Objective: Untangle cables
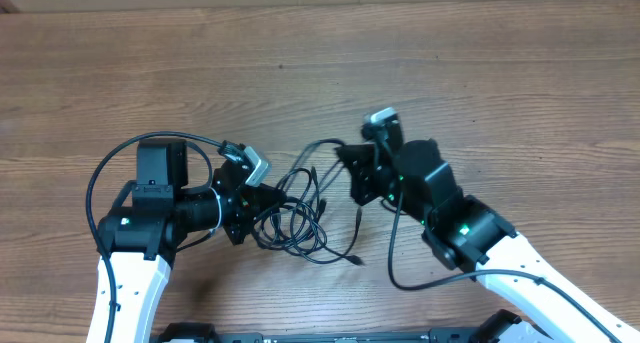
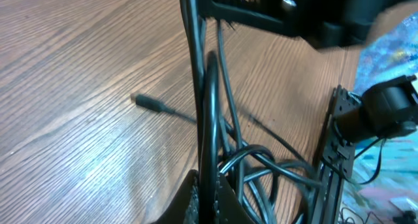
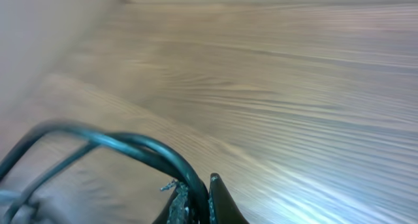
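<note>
Cables pinched in left jaws and right jaws; overhead shows tangle between, left wrist shows plug.

**Cables**: several thin black cords looped over one another in a loose tangle above the table. The left edge of the tangle is pinched in the closed left jaws. From its top, one strand arches across to the right jaws, which are closed on it. A loose end trails out at the lower right and hangs above the wood. In the left wrist view, the cables rise taut from overlapping loops, and a small plug hangs apart above the table. In the right wrist view, the cables curve in a dark bow down into the jaws.
</note>
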Available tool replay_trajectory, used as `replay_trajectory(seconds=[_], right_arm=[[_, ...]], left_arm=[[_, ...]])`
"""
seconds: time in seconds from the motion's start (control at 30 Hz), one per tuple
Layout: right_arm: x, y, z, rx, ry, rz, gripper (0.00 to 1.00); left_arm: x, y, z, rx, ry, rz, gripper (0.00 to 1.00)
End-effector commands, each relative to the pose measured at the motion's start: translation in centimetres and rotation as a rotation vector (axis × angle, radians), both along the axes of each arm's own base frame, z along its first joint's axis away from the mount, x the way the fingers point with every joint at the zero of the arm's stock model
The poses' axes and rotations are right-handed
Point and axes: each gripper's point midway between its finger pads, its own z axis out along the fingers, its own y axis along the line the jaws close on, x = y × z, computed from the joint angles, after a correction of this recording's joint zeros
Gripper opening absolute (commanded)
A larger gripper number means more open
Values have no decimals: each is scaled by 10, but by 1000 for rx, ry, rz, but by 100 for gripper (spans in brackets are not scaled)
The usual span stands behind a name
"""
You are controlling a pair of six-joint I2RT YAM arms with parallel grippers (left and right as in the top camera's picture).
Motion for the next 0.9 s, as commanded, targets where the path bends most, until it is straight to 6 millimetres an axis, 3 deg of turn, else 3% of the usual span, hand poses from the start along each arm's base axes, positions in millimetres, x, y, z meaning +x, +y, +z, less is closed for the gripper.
replay_trajectory(seconds=[0.0, 0.17, 0.37, 0.67, 0.87], right_arm=[[41, -70, 4, -95, -52, -299, 4], [55, -118, -6, -126, -12, -422, 4], [64, -157, -10, -153, 3, -514, 4], [67, -178, -11, -156, 12, -569, 4], [66, -170, -12, -130, 28, -527, 4]], left_arm=[[-6, 1, 2, 13, -15, -14, 4], [-6, 1, 2, 13, -13, -15, 4], [-6, 1, 2, 14, -13, -15, 4], [-5, 3, 0, 28, -13, -6, 4], [-4, 3, 1, 28, -18, -7, 4]])
